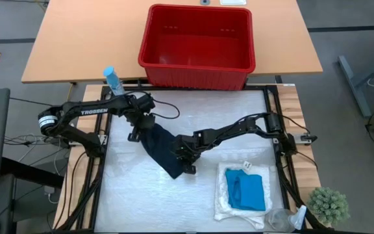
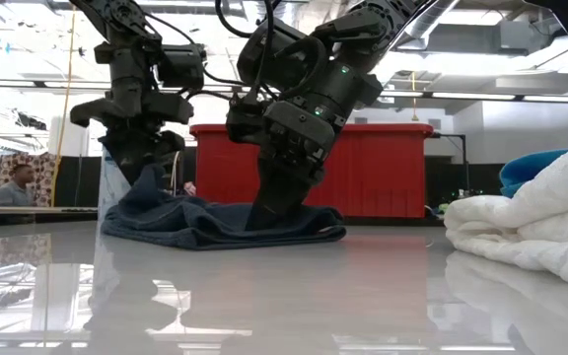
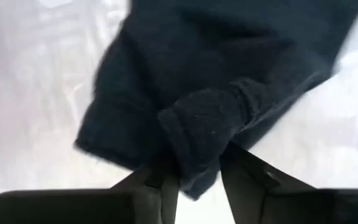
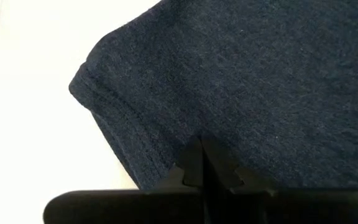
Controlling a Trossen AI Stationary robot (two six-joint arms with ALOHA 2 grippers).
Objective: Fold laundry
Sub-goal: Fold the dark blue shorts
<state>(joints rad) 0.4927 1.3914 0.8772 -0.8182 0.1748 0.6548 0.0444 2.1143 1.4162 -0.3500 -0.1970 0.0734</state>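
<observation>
The dark navy garment (image 1: 162,151) lies bunched on the white table cover, between my two grippers; in the low view the navy garment (image 2: 205,222) is a low heap. My left gripper (image 1: 139,129) is opening at its far-left end. My right gripper (image 1: 186,155) stands shut on its near-right part. The cream-white cloth (image 1: 229,198) lies folded at the table's near right, and the turquoise garment (image 1: 247,190) lies flat on top of it. My left gripper (image 3: 197,180) is letting go of a bunched fold of the navy garment (image 3: 201,134) between its two fingers (image 3: 244,171), from above. That end is raised a little (image 2: 151,182); the remainder lies on the table. My right gripper (image 4: 202,155) has its shut fingertips (image 4: 194,165) set down on the garment's flat surface (image 4: 229,112), near a hemmed edge (image 4: 107,115). It comes from above, pointing down (image 2: 272,202). The cloth under it lies flat on the table.
A red plastic basket (image 1: 197,65) stands at the table's far edge. A blue-capped bottle (image 1: 112,79) is beside the left arm, a clear bottle (image 1: 284,219) and a small plant (image 1: 330,205) at the near right corner. Bare white cover (image 1: 141,201) lies near left.
</observation>
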